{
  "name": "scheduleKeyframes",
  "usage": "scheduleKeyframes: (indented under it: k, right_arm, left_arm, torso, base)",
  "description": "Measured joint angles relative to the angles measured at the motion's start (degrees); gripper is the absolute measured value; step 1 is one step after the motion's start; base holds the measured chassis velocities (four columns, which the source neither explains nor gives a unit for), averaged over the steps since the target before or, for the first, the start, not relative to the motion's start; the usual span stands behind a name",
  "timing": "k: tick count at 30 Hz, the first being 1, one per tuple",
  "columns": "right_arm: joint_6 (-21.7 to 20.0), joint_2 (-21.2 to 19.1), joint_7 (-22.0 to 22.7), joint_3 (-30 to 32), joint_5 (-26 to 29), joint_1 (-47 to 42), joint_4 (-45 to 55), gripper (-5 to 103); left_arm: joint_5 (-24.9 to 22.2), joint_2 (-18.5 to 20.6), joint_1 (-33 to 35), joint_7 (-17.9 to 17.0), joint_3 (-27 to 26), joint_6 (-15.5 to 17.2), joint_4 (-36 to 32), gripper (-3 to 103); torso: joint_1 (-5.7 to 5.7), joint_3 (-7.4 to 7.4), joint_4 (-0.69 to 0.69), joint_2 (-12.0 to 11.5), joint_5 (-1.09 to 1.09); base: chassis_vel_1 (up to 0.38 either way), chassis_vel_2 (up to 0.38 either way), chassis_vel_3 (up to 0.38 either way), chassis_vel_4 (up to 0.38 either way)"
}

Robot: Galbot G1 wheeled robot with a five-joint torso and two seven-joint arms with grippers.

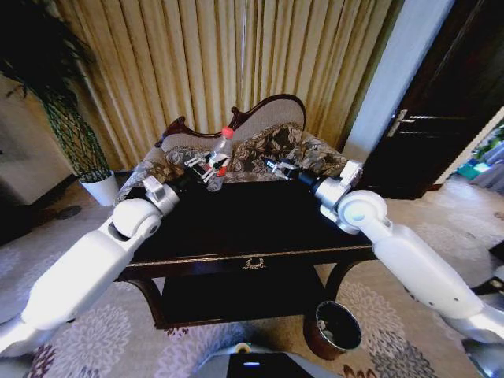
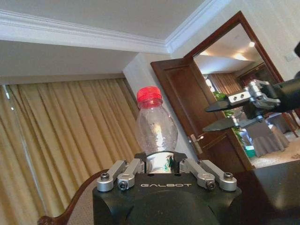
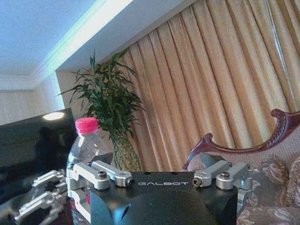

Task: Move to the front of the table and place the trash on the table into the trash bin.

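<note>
Far left, a leafy plant [image 1: 47, 71] in a white pot [image 1: 102, 187] before tan curtains [image 1: 220, 55]. Next, the left arm reaching forward over the left part of the dark glossy table [image 1: 236, 228], its left gripper [image 1: 206, 167] raised above the far edge with fingers [image 2: 123, 174] clamped on the lower body of the clear bottle [image 1: 222, 150], held upright with red cap on top; in the left wrist view the bottle [image 2: 155, 125] rising straight from between the linkages. Behind, a floral sofa [image 1: 268, 146] with carved wood back. Right of the bottle, the right gripper [image 1: 277, 166] hovering over the table's far edge, well apart from the bottle, fingers apart and holding nothing; seen likewise from the left wrist view [image 2: 229, 112]. Near right, on the patterned carpet [image 1: 102, 339] just beside the table's right front leg, the round reddish-brown trash bin [image 1: 333, 329], dark inside. Far right, a dark wooden door [image 1: 441, 102].
</note>
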Motion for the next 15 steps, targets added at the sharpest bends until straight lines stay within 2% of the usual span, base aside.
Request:
scheduleKeyframes:
  k: [15]
  right_arm:
    - [0.0,0.0,0.1,0.1,0.0,-0.6,1.7,100]
  left_arm:
    - [0.6,-0.5,-0.7,0.1,1.4,0.0,0.0,27]
  torso:
    - [0.00,0.00,0.00,0.0,0.00]
  base:
    - [0.000,0.000,0.000,0.000]
